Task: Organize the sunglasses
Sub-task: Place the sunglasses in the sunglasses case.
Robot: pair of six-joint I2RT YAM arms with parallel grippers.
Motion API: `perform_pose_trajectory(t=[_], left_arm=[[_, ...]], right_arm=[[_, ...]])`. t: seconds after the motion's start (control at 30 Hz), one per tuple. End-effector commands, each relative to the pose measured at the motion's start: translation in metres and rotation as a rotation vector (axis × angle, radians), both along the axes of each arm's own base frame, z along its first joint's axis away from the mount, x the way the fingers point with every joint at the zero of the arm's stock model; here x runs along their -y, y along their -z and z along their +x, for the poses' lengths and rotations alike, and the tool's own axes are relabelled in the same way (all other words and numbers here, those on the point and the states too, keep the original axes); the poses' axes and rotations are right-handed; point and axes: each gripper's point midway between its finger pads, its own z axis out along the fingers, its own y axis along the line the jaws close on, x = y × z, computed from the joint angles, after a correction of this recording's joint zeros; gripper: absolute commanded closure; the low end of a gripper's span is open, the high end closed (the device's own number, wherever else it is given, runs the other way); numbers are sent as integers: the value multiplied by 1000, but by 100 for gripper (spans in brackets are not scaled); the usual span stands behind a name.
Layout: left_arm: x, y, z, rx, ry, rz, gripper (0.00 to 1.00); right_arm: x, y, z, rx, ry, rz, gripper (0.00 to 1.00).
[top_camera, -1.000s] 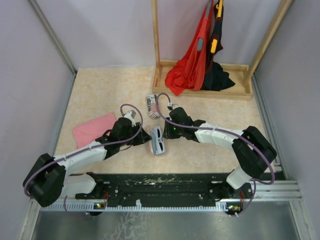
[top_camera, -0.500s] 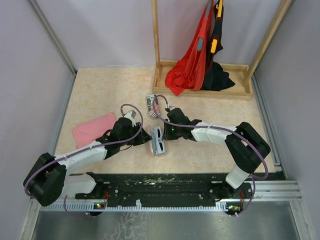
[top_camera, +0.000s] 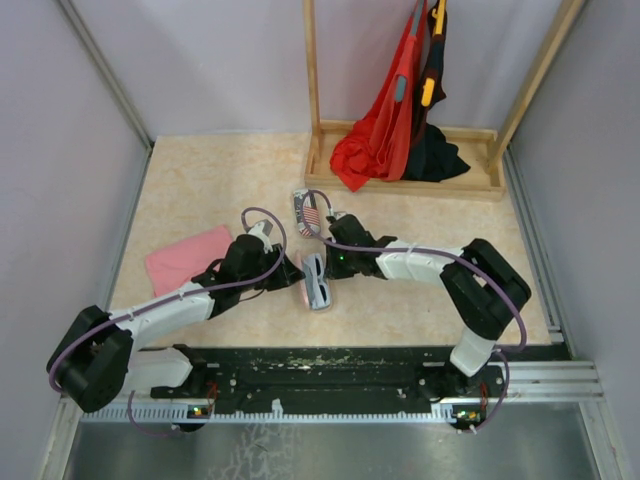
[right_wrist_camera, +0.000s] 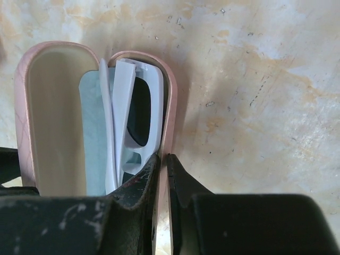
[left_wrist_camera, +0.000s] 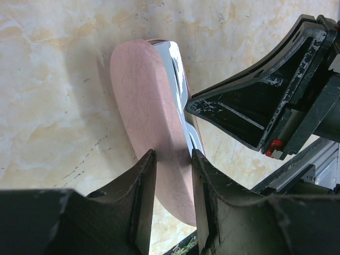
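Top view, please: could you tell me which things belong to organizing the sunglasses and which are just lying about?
In the job: white sunglasses, pink case holding them, light-blue cloth inside it.
Lying about for now: flag-printed case, pink cloth, red garment, wooden rack.

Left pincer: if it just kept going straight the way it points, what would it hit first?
The pink glasses case. The left pincer is clamped on it, so it would only slide further along it. Beyond the case's far end the picture shows just the table, though depth is hard to judge.
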Motion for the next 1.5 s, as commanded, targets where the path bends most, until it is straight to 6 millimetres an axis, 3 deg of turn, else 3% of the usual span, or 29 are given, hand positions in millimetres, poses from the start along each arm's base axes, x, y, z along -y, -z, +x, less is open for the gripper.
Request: perform_pose_trajectory(t=[0.0, 0.37, 0.6, 0.8, 0.87, 1.1, 1.27, 1.47], left_arm=[[7, -9, 3, 19, 15, -20, 62], [9, -7, 3, 16, 19, -22, 62], [9, -8, 3, 18, 20, -22, 62], [6, -10, 3, 26, 13, -17, 62], [6, -10, 3, 27, 15, -16, 62], [6, -10, 2, 26, 21, -10, 62], [7, -12, 2, 26, 28, -11, 62], [7, -16, 3, 31, 32, -4, 60]], right_arm=[[-12, -7, 7, 37, -21, -3, 90], [-12, 3, 2, 53, -30, -114, 83], [-13, -3, 3, 73, -27, -128, 79], [-10, -32, 9, 136, 2, -92, 78], [-9, -53, 10, 174, 11, -63, 75], [3, -77, 8, 223, 42, -40, 71], [22, -68, 15, 208, 116, 10, 78], [24, -40, 12, 133, 100, 54, 79]])
